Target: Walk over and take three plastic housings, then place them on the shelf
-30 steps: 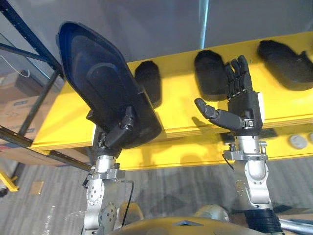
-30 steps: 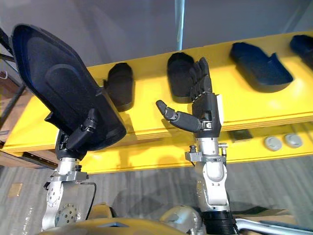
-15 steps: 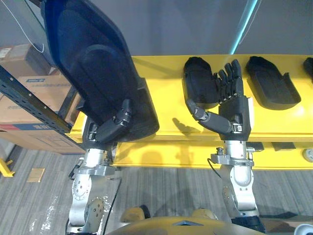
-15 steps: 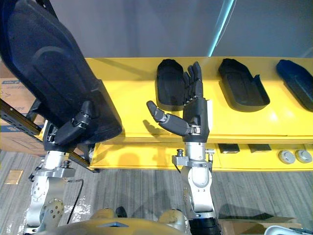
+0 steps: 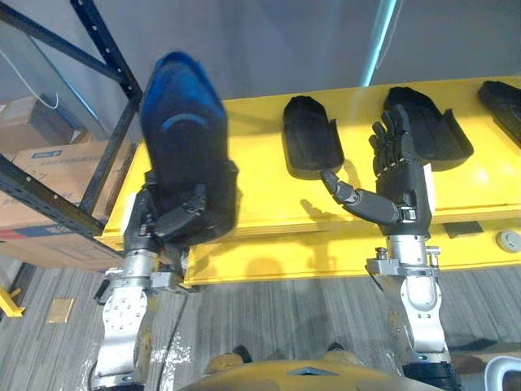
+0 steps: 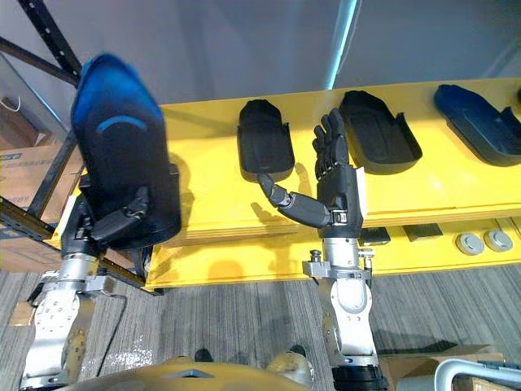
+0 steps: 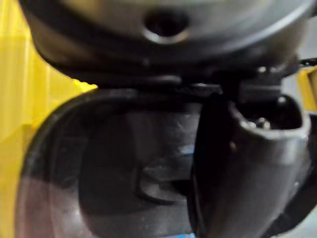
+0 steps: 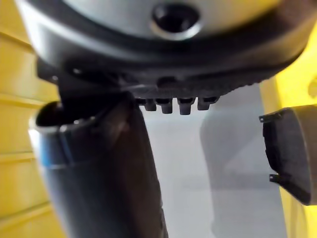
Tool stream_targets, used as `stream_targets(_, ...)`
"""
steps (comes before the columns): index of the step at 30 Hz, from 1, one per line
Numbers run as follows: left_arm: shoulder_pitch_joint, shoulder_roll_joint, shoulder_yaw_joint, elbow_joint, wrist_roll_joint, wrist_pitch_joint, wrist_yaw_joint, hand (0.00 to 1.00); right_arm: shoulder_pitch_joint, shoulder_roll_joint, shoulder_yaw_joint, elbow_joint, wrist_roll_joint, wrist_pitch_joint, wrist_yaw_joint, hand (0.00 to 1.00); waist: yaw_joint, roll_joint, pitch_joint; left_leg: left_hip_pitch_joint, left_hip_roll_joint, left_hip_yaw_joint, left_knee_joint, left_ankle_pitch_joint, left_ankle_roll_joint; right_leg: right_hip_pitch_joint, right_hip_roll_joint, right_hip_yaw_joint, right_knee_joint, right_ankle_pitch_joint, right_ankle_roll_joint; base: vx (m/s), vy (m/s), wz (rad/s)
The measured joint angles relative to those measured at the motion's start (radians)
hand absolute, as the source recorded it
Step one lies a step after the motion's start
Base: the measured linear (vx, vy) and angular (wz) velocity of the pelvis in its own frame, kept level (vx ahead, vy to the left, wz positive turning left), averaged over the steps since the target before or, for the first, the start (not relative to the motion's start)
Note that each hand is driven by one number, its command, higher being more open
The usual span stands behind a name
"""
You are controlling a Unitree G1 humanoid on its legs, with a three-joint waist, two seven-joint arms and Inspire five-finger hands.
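My left hand (image 5: 177, 221) is shut on a large dark plastic housing (image 5: 187, 142), held upright over the left end of the yellow shelf board (image 5: 264, 195). In the left wrist view the thumb (image 7: 242, 163) presses on the housing's (image 7: 109, 178) inner face. My right hand (image 6: 334, 183) stands open above the board's front edge, fingers straight up, thumb (image 8: 99, 168) out, holding nothing. Four more dark housings lie on the board: one (image 6: 264, 138) just left of the right hand, one (image 6: 378, 130) just behind it, two (image 6: 476, 110) at the far right.
A dark blue rack upright (image 5: 106, 49) and its lower beam (image 5: 49, 199) stand at the left, with cardboard boxes (image 5: 45, 159) behind. Two round grey discs (image 6: 472, 242) and small dark plates (image 6: 423, 232) sit on the lower yellow ledge. Grey carpet (image 5: 285, 318) lies below.
The camera has moved, shifting the whole view. The held housing has swung from leaning left to nearly upright and sits lower. The right hand stays open.
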Motion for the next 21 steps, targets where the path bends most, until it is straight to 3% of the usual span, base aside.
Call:
stream_targets(3,-0.067,0.021,0.035,0.077,-0.012,0.007,0.035,0.0,0.028,-0.001,0.003,0.0,0.002,0.033,0.02,1.0,0.0,0.0,0.0,-0.007,0.007,0.013,-0.007,0.007,-0.004,-0.02,0.008,0.014,0.0,0.004,-0.007,-0.04,-0.019,-0.15)
stream_targets(8,-0.247,0.111,0.037,0.312,-0.048,0.014,0.077,0.0,0.03,-0.042,0.016,0.0,0.055,0.037,0.077,1.0,-0.014,0.008,0.004,-0.026,0.008,0.032,-0.012,0.019,0.0,-0.066,0.009,0.04,0.023,0.002,-0.013,-0.05,-0.016,-0.12)
stream_targets(11,-0.336,0.167,0.044,0.449,-0.151,0.018,0.091,0.0,0.027,-0.082,0.032,-0.001,0.058,0.037,0.087,1.0,-0.032,0.021,0.011,-0.029,0.01,0.039,-0.012,0.024,0.001,-0.083,0.009,0.052,0.039,-0.001,-0.018,-0.03,-0.02,-0.12)
stream_targets(18,-0.467,0.208,0.05,0.648,-0.277,0.104,-0.007,0.0,0.012,-0.123,0.073,-0.034,0.06,0.055,0.106,1.0,-0.034,0.067,0.04,-0.02,0.014,0.049,-0.021,0.054,0.021,-0.103,0.008,0.073,0.076,-0.02,-0.041,-0.04,-0.027,-0.07)
stream_targets(21,-0.504,0.253,0.048,0.706,-0.302,0.154,-0.047,0.0,0.004,-0.127,0.092,-0.066,0.077,0.072,0.122,1.0,-0.048,0.071,0.047,-0.021,0.016,0.056,-0.027,0.068,0.021,-0.12,0.006,0.077,0.103,-0.036,-0.05,-0.06,-0.026,-0.04)
